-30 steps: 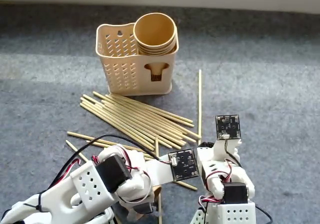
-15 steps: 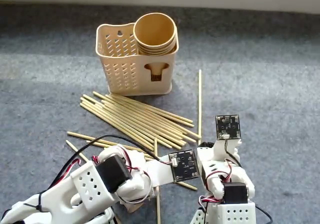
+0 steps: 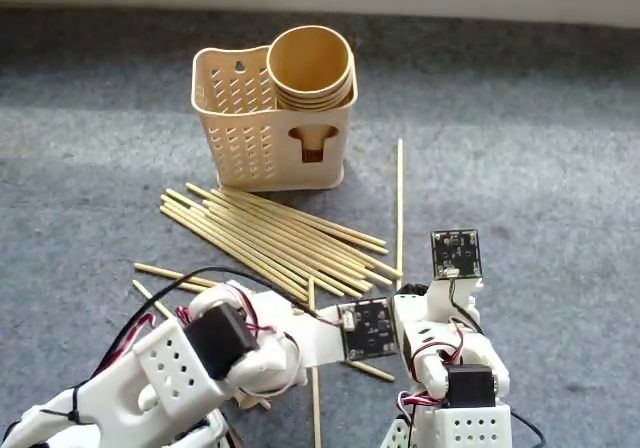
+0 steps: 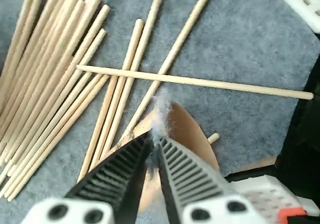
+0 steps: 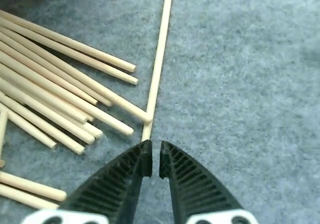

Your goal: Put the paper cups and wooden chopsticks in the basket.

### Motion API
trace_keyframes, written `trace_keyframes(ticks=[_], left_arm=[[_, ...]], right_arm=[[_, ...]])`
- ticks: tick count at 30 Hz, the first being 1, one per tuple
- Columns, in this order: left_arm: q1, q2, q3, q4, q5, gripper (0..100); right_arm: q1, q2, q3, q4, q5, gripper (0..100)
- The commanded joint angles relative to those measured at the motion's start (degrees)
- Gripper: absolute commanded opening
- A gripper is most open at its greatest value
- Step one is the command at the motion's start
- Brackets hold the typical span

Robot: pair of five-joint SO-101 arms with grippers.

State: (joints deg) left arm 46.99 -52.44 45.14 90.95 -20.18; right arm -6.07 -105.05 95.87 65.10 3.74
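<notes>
A beige perforated basket (image 3: 240, 153) stands at the back with a stack of paper cups (image 3: 310, 63) inside it. Wooden chopsticks (image 3: 280, 238) lie fanned out on the grey carpet in front of it, and one chopstick (image 3: 400, 198) lies apart. My left gripper (image 4: 155, 144) is shut and holds nothing, just above a brown paper cup (image 4: 189, 134) and several loose chopsticks (image 4: 125, 89). My right gripper (image 5: 151, 159) is shut and holds nothing. It sits at the near end of the single chopstick (image 5: 160, 59).
The left arm (image 3: 190, 368) and the right arm (image 3: 450, 368) stand close together at the near edge. One chopstick (image 4: 200, 81) lies crosswise over others under the left gripper. Bare carpet (image 3: 540, 198) stretches to the right of the basket.
The left arm has moved a little forward and turned. The brown cup edge that showed beneath it a second ago is now covered. The right arm has stayed still.
</notes>
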Motion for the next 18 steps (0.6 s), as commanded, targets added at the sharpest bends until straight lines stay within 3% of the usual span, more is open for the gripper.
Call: trace_keyframes(ticks=[1,6,12,14,18], left_arm=[[-6.99,-0.22,-6.55,1.32,-0.53,1],[-12.79,-0.22,-12.18,4.04,-0.53,1],[-12.62,-0.04,-12.62,6.33,-0.53,2],[-12.62,0.22,-12.62,8.26,-0.53,7],[-13.14,-0.22,-10.68,9.93,-0.09,28]], right_arm=[[0.66,-0.31,5.93,-1.36,-0.35,4.1],[0.66,-0.31,5.93,-1.36,-0.35,4.1],[0.66,-0.31,5.93,-1.36,-0.26,4.1],[0.66,-0.31,5.93,-1.36,-0.26,4.1],[0.66,-0.31,5.93,-1.36,-0.26,4.1]])
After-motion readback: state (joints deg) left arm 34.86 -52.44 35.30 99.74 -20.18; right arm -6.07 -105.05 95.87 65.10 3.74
